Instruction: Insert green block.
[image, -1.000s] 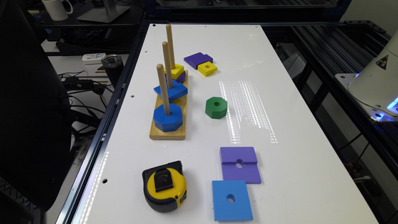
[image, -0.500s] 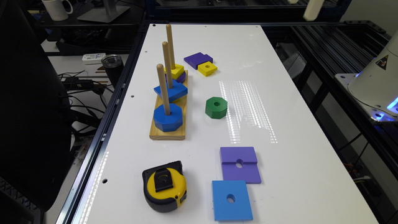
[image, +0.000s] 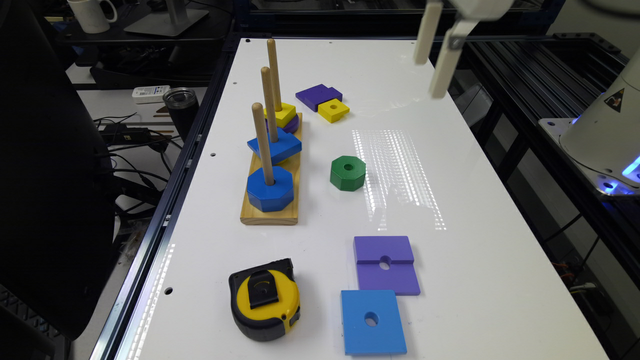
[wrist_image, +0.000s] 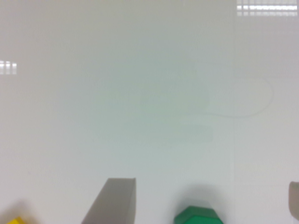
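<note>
Green block (image: 347, 173): flat on white table (image: 480, 280), beside wooden peg base (image: 270, 212). Gripper (image: 434, 62): raised well apart from block, fingers (wrist_image: 114, 200) spread, empty.

The green block (image: 347, 172) lies flat on the table, hole up.

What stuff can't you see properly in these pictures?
- Purple block on the far peg: mostly hidden under the yellow block in the exterior view.
- Green block: cut off by the picture edge in the wrist view.
- Gripper: its upper part is cut off by the exterior view's top edge.
- Tape measure: its markings are too small to read in the exterior view.
</note>
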